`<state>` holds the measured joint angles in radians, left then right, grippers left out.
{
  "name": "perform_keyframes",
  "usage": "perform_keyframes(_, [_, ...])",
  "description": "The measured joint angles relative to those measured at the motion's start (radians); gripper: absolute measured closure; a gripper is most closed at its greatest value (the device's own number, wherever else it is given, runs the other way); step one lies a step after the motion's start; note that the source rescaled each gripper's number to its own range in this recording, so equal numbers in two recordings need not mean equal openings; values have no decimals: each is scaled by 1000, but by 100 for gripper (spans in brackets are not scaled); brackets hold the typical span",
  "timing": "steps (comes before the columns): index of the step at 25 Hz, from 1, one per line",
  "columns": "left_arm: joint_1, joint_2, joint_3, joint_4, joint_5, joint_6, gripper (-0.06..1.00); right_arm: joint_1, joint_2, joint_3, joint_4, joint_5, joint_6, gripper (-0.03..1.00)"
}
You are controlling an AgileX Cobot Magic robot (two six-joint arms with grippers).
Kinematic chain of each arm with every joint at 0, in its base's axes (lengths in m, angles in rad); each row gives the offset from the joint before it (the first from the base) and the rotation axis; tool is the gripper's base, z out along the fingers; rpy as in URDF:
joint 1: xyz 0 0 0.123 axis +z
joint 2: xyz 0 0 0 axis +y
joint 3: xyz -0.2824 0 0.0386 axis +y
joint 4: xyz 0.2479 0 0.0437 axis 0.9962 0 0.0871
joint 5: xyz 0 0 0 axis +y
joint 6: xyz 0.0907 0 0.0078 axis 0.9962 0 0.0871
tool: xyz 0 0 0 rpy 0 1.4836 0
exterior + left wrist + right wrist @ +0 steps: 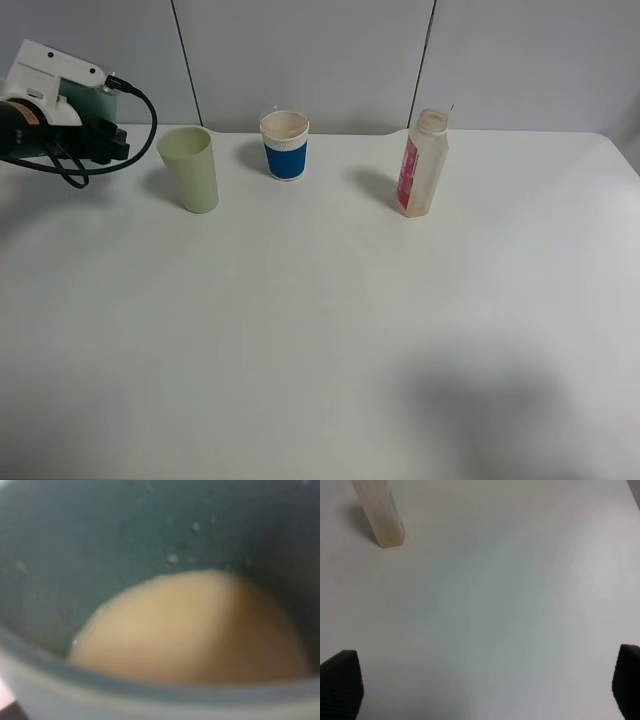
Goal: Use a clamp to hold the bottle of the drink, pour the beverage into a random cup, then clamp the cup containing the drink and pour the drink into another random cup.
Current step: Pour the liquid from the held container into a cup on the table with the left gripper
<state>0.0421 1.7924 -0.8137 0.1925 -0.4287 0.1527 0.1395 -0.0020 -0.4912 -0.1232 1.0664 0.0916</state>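
Note:
The left wrist view is filled by the inside of a dark green cup [100,540] holding beige drink [200,630]. In the exterior view this cup [85,98] is raised at the far left, with my left gripper [98,128] shut on it. A pale green cup [192,168] and a blue-sleeved paper cup [285,145] stand at the back of the table. The bottle [423,165], red-labelled and uncapped, stands upright to their right. My right gripper [485,690] is open over bare table, with the bottle [382,515] well ahead of it. It does not show in the exterior view.
The white table [320,350] runs to a grey panelled wall [300,50] at the back. A black cable [140,130] loops from the left arm's white camera housing [50,70] close to the pale green cup.

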Motion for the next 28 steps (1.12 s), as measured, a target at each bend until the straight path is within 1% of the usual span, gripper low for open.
perform_keyframes(7, [-18,36,-41,1,0,3,94,0,0,0,0,0,0,-3])
perform_keyframes(8, [-31,50,-60,3,1,16,94,0,0,0,0,0,0,-3])
perform_keyframes(11, [-33,66,-78,4,1,41,94,0,0,0,0,0,0,-3])
perform_keyframes(16, [-39,68,-80,9,1,44,94,0,0,0,0,0,0,-3])
perform_keyframes(20, [-68,68,-80,15,2,52,94,0,0,0,0,0,0,-3])
perform_keyframes(28, [-74,69,-80,42,2,70,94,0,0,0,0,0,0,-3])
